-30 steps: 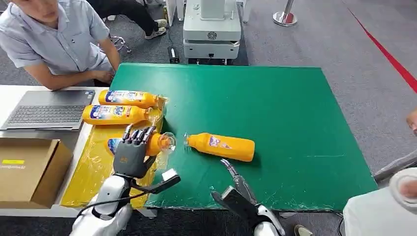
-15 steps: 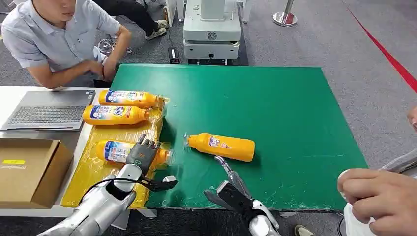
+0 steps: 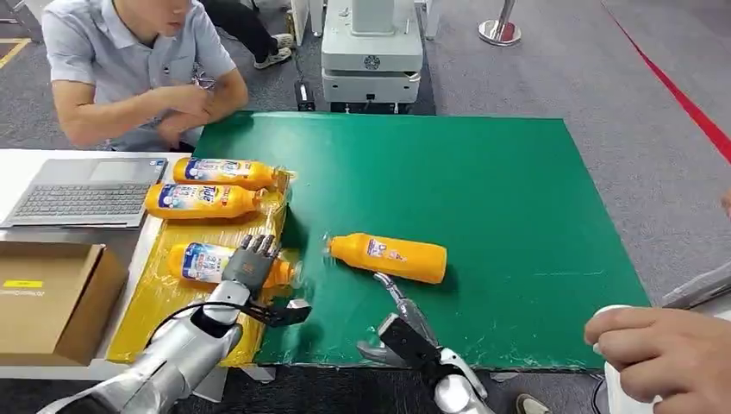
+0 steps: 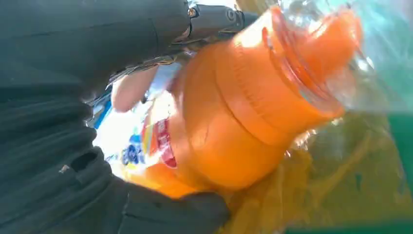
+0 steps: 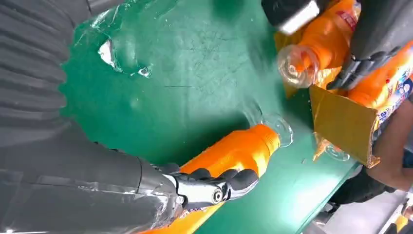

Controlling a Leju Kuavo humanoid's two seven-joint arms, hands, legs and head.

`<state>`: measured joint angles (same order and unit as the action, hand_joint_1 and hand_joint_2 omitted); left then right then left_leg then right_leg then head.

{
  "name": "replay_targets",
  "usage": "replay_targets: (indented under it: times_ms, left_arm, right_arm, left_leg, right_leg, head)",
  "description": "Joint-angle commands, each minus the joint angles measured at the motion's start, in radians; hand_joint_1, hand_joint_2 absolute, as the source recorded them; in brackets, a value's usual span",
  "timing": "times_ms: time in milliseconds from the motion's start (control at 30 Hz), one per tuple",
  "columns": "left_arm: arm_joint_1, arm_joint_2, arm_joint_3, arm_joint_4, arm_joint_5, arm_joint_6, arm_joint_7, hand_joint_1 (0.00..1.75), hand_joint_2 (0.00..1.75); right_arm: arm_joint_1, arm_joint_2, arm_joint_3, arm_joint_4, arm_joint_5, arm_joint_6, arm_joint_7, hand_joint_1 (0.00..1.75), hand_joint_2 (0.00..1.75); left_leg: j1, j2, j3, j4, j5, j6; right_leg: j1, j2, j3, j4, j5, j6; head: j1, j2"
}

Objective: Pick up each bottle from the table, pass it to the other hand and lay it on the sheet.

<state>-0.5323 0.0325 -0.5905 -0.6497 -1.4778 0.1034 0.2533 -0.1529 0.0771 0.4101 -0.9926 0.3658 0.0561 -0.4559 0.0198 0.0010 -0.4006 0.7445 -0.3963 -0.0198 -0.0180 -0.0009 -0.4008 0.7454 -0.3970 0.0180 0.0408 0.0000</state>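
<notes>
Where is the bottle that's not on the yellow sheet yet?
In the head view it lies on its side on the green table, just right of the yellow sheet, cap toward the sheet, with the right hand close in front of it.

Along the left edge of the green flat table top [image 3: 483, 172], yellow crinkled plastic sheet [image 3: 155, 302]. On the sheet, lying on their sides in a row from far to near, three orange plastic bottles: far bottle [image 3: 226, 172], middle bottle [image 3: 203, 201], near bottle [image 3: 203, 261], with the left hand [image 3: 248, 266] open over the near bottle's neck end. To the right, on the table top, fourth orange plastic bottle [image 3: 392, 257], cap toward the sheet. Just in front of it, right hand [image 3: 405, 323], fingers apart. Left of the sheet, grey laptop [image 3: 86, 191]; in front of that, brown cardboard box [image 3: 52, 297].
</notes>
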Motion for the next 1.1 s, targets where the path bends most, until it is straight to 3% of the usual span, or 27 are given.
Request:
replay_targets:
  times_ms: [33,133,333,633,933,1000,1033,1067,1100]
  left_arm:
    - [-0.074,-0.021,0.030,0.050,0.016,-0.031,0.012,0.00,1.75]
    - [-0.082,-0.022,0.032,0.061,0.019,-0.036,0.005,0.00,1.75]
    - [-0.065,-0.021,0.049,-0.027,0.045,0.024,-0.013,0.00,1.75]
    - [0.237,0.078,0.101,-0.639,0.259,0.153,-0.150,0.00,1.75]
    - [0.343,0.117,0.093,-0.850,0.284,0.178,-0.181,0.00,1.75]
    - [0.370,0.125,0.090,-0.900,0.349,0.163,-0.225,0.00,1.75]
    - [0.392,0.116,0.103,-0.938,0.401,0.162,-0.257,0.00,1.75]
    - [0.397,0.116,0.102,-0.950,0.401,0.160,-0.259,0.00,1.75]
    - [0.404,0.105,0.105,-0.968,0.442,0.138,-0.276,0.00,1.75]
  right_arm:
    - [-0.061,0.012,-0.001,0.003,0.005,-0.009,0.001,0.00,1.75]
    - [-0.064,0.012,-0.002,0.009,0.009,-0.012,0.002,0.00,1.75]
    - [-0.057,0.005,-0.010,0.007,0.022,-0.031,0.002,0.00,1.75]
    - [0.045,-0.036,-0.046,-0.114,0.093,-0.117,0.019,0.00,1.75]
    - [0.080,-0.053,-0.046,-0.154,0.137,-0.140,0.024,0.00,1.75]
    - [0.086,-0.071,-0.029,-0.168,0.248,-0.232,0.028,0.00,1.75]
    - [0.080,-0.098,0.025,-0.178,0.436,-0.354,0.044,0.00,1.75]
    - [0.081,-0.098,0.024,-0.184,0.438,-0.354,0.045,0.00,1.75]
    - [0.075,-0.123,0.052,-0.197,0.567,-0.423,0.095,0.00,1.75]
  left_leg:
    - [0.000,0.000,0.000,0.000,0.000,0.000]
    - [0.000,0.000,0.000,0.000,0.000,0.000]
    - [0.000,0.000,0.000,0.000,0.000,0.000]
    - [0.000,0.000,0.000,0.000,0.000,0.000]
    - [0.000,0.000,0.000,0.000,0.000,0.000]
    - [0.000,0.000,0.000,0.000,0.000,0.000]
    - [0.000,0.000,0.000,0.000,0.000,0.000]
    - [0.000,0.000,0.000,0.000,0.000,0.000]
    - [0.000,0.000,0.000,0.000,0.000,0.000]
  right_leg:
    - [0.000,0.000,0.000,0.000,0.000,0.000]
    - [0.000,0.000,0.000,0.000,0.000,0.000]
    - [0.000,0.000,0.000,0.000,0.000,0.000]
    - [0.000,0.000,0.000,0.000,0.000,0.000]
    - [0.000,0.000,0.000,0.000,0.000,0.000]
    - [0.000,0.000,0.000,0.000,0.000,0.000]
    - [0.000,0.000,0.000,0.000,0.000,0.000]
    - [0.000,0.000,0.000,0.000,0.000,0.000]
    - [0.000,0.000,0.000,0.000,0.000,0.000]
  head:
    - [0.000,0.000]
    - [-0.007,0.000]
    - [-0.003,0.000]
    - [-0.003,0.000]
    - [-0.003,0.000]
    - [-0.003,0.000]
    - [-0.003,0.000]
    - [-0.002,0.000]
    - [-0.002,0.000]
